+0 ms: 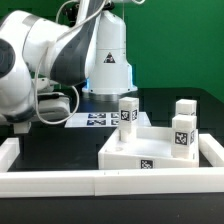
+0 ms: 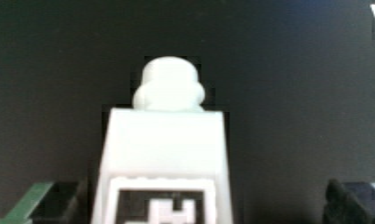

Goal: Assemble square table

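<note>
The square table's white slab (image 1: 150, 152) lies flat at the exterior view's right, a tag on its front rim. Three white tagged leg blocks stand upright on it: one at the back left (image 1: 128, 111), one at the back right (image 1: 186, 107), one at the front right (image 1: 182, 136). In the wrist view a fourth leg block (image 2: 164, 150) lies on the black table, rounded peg end away from the camera. My gripper (image 2: 198, 205) is open around it, and neither dark finger (image 2: 42, 203) touches it. The leg lies nearer that finger. In the exterior view the gripper and this leg show at the far left, below my arm.
Long white border rails (image 1: 60, 182) run along the front and both sides of the black table. The marker board (image 1: 95, 120) lies in front of the robot's base (image 1: 105, 60). My bulky white arm (image 1: 35, 65) fills the exterior view's left.
</note>
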Robot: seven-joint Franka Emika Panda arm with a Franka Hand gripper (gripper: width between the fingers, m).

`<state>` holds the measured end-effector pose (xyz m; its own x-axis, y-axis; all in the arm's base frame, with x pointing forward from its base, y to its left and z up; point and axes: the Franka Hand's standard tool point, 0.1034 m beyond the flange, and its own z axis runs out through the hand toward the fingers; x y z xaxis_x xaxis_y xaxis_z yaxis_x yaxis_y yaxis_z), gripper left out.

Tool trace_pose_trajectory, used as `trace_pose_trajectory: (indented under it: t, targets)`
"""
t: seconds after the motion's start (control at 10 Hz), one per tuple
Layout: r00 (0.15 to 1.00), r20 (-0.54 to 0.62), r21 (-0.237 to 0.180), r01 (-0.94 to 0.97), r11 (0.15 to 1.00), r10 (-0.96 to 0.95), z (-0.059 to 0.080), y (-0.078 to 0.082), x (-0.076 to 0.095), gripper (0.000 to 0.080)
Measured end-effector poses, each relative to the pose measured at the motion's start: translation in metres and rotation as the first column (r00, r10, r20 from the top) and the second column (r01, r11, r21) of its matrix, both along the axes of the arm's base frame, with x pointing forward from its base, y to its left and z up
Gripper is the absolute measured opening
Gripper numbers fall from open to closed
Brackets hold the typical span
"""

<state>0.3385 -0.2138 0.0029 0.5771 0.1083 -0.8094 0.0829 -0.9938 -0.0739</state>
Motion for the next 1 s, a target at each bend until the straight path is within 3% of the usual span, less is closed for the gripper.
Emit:
trace_pose_trajectory:
  t: [0.3,0.6,0.8,0.9,1.0]
  targets:
    - [1.000,-0.018,0.007,-0.002,1.000,0.002,0.011,-0.005,0.004,0.0649]
    - [1.000,0.000,0.006,-0.012,1.000,0.012,0.010,-0.004,0.008,0.0649]
    - [1.000,0.012,0.008,-0.022,1.000,0.022,0.006,-0.002,0.011,0.0365]
    - [1.000,0.013,0.008,-0.025,1.000,0.025,0.006,-0.001,0.012,0.0288]
    - [1.000,0.013,0.008,-0.028,1.000,0.028,0.006,0.000,0.012,0.0288]
